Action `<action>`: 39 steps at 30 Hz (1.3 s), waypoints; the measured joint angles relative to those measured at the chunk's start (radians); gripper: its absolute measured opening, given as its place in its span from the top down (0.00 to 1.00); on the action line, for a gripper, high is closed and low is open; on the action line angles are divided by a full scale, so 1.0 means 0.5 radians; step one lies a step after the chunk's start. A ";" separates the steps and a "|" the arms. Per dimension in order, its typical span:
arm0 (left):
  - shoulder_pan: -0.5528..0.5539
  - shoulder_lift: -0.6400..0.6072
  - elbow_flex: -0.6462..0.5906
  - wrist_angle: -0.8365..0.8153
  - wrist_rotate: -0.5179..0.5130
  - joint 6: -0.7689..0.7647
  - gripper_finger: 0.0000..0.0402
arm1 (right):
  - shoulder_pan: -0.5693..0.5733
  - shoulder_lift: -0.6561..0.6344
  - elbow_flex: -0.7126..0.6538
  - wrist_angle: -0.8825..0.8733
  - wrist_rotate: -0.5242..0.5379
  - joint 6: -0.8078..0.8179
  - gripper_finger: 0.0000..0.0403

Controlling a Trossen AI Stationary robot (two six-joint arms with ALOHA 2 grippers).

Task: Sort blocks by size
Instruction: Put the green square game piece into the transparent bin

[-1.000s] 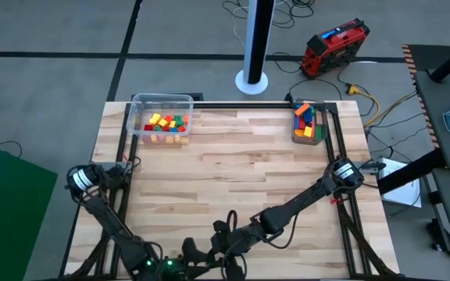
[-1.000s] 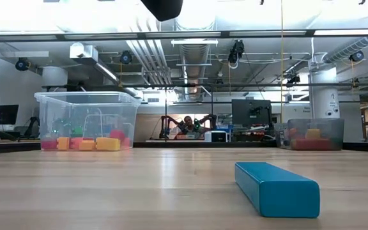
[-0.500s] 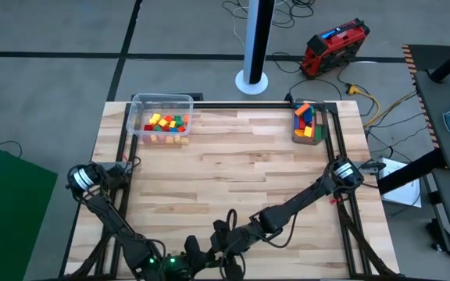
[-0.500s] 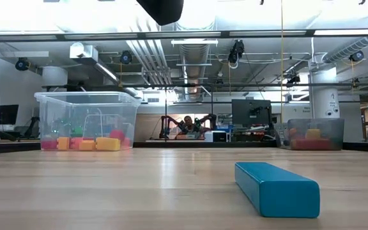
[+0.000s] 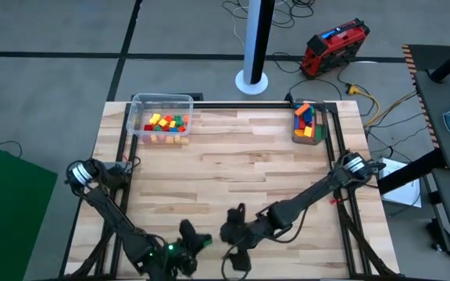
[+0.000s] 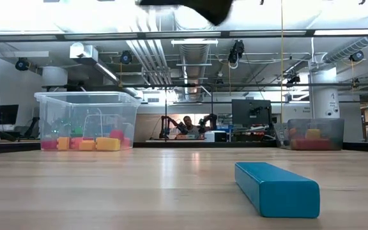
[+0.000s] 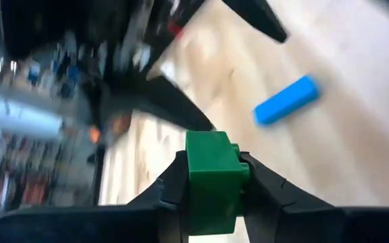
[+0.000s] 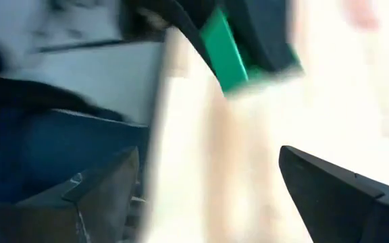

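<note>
A green block (image 7: 211, 179) sits between the fingers of my left gripper (image 7: 213, 182), which is shut on it above the table's near edge (image 5: 194, 242). In the right wrist view the same green block (image 8: 225, 50) shows a short way ahead of my right gripper (image 8: 215, 196). That gripper is open with nothing between its fingers, just right of the left one (image 5: 233, 236). A blue bar block (image 6: 276, 187) lies flat on the table near the front, also seen from the left wrist (image 7: 286, 100). My left gripper pinches the green block by two opposite sides (image 7: 189, 177) between its two fingers. The block's far end (image 7: 211, 145) sticks out past the fingertips. It is lifted clear of the table.
A clear tub (image 5: 161, 119) with several small coloured blocks stands at the far left corner. A smaller bin (image 5: 308, 122) with longer blocks stands at the far right. Bare wood (image 5: 233, 164) lies between them and the grippers. Black rails run along the table's sides.
The two grippers, close together a second ago near the front edge, have drawn apart. My right gripper has pulled back toward the table's right, and my left gripper stays with the green block in its fingers. The blue bar has not moved.
</note>
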 joint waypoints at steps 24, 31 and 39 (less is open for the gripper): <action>1.950 -1.468 -0.807 -0.682 0.542 -0.684 0.82 | 0.141 -0.216 -0.162 -0.895 1.011 0.457 0.36; 2.879 -1.611 -0.737 -0.676 1.182 -0.467 0.82 | 0.137 -0.215 -0.189 -0.864 1.021 0.493 0.37; 3.371 -1.408 -0.733 -0.694 1.427 -0.420 0.80 | 0.129 -0.215 -0.191 -0.862 1.048 0.498 0.32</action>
